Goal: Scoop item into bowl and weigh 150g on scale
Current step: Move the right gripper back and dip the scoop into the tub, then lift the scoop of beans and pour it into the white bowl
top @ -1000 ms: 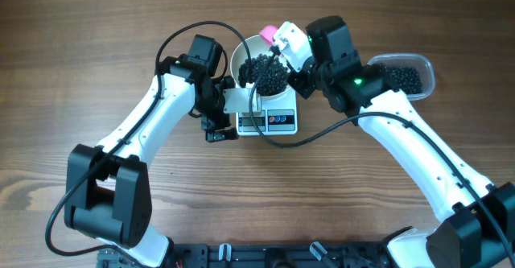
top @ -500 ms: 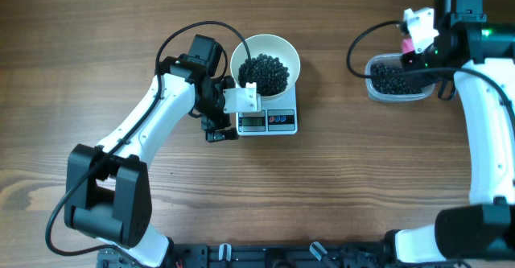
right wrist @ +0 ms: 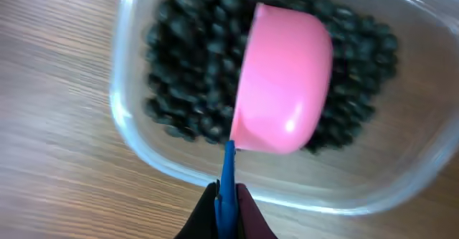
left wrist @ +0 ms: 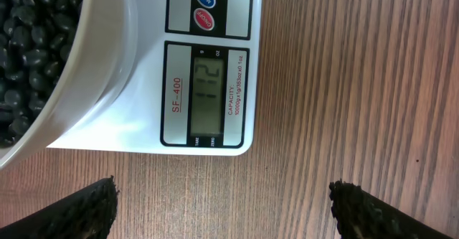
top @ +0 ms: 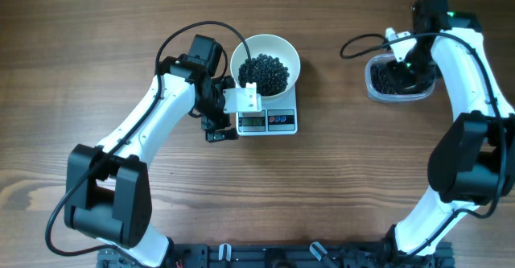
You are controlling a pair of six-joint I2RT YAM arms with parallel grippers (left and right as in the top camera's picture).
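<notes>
Black beans [top: 265, 73]: small, round, glossy, a dark loose heap in the white bowl [top: 283, 44] on the scale [top: 278, 121]. The supply lies in the clear tub [top: 372, 91], well off to the right on the bench [top: 80, 26]. Right end effector [right wrist: 226, 199] is clamped on the blue handle [right wrist: 227, 171] of the pink scoop [right wrist: 283, 88], the cup over the tub's beans and the handle's long axis running straight out from the fingers, so the right arm is nearer the supply. Left end effector [left wrist: 228, 207] hangs wide apart, empty, just beside the scale's display [left wrist: 208, 88], whose digits are too faint to read.
</notes>
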